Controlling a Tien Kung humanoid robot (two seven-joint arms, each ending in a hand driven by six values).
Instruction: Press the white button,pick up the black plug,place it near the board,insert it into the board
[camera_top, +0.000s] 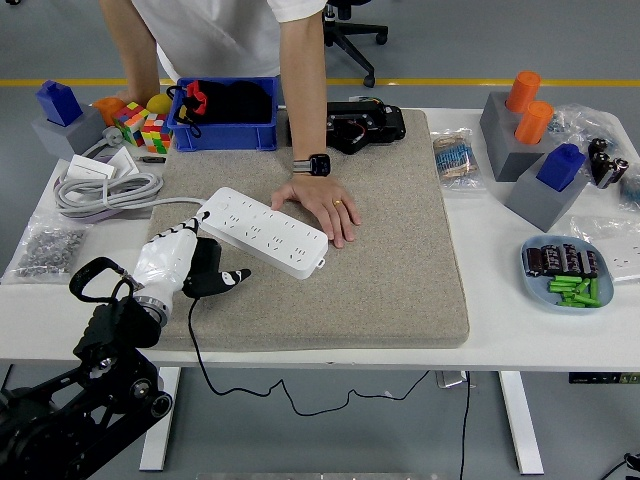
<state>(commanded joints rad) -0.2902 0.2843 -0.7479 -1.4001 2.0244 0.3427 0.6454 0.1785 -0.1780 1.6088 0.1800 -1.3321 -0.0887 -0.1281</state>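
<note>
My left hand (190, 268) sits over the near left part of the grey mat (390, 270), its white fingers open beside the black plug (207, 270). The plug rests on the mat just off the near left end of the white power strip (262, 232), close beside it but not in any socket. 1 dark-tipped finger (236, 276) sticks out to the right past the plug. The plug's black cord (215, 378) drops from under my hand, runs over the mat's near edge and hangs below the table (500, 330).

The power strip lies diagonally on the mat, its left end farther from me and its right end nearer. I cannot pick out the white button on it from here. A person stands at the far side and presses 1 hand (322, 204) flat on the mat just behind the strip's right half, with a watch on that wrist. The person's other arm reaches down at the far left, by the coloured cubes (143, 128).

Behind the strip, a blue bin (225, 113) holds dark items, and a black device (358, 124) rests at the mat's far edge. Coiled grey cable (105, 190) lies left of the mat. On the right are grey blocks with orange (527, 106) and blue pegs, and a blue tray (568, 272) of green and dark parts.
</note>
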